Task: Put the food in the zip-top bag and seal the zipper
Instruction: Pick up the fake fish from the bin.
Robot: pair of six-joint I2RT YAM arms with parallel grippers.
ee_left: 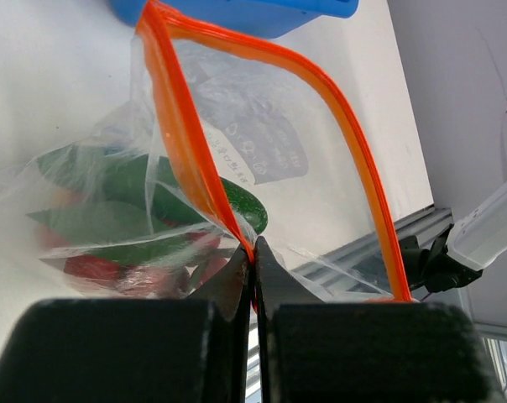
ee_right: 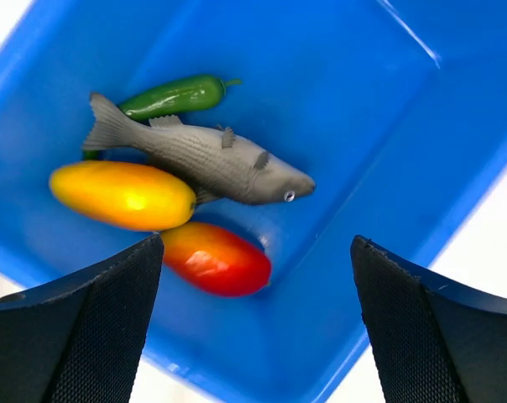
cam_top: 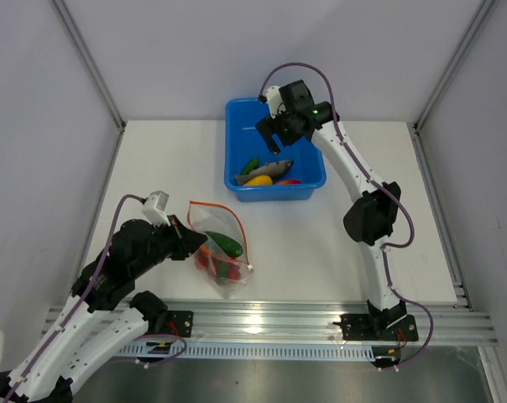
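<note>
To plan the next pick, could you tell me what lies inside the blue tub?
In the tub a grey fish lies partly over a green pepper, a yellow fruit and a red tomato beside them. Anything beneath the fish is hidden.

one bag [cam_top: 222, 243], one tub [cam_top: 252, 134], one fish [cam_top: 270, 170]

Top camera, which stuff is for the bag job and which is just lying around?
For the job: zip-top bag, its orange zipper pinched by the shut left gripper, green food inside it, plus grey fish, yellow fruit, red tomato and green pepper under the open right gripper.
Just lying about: blue tub holding those four, metal rail.
</note>
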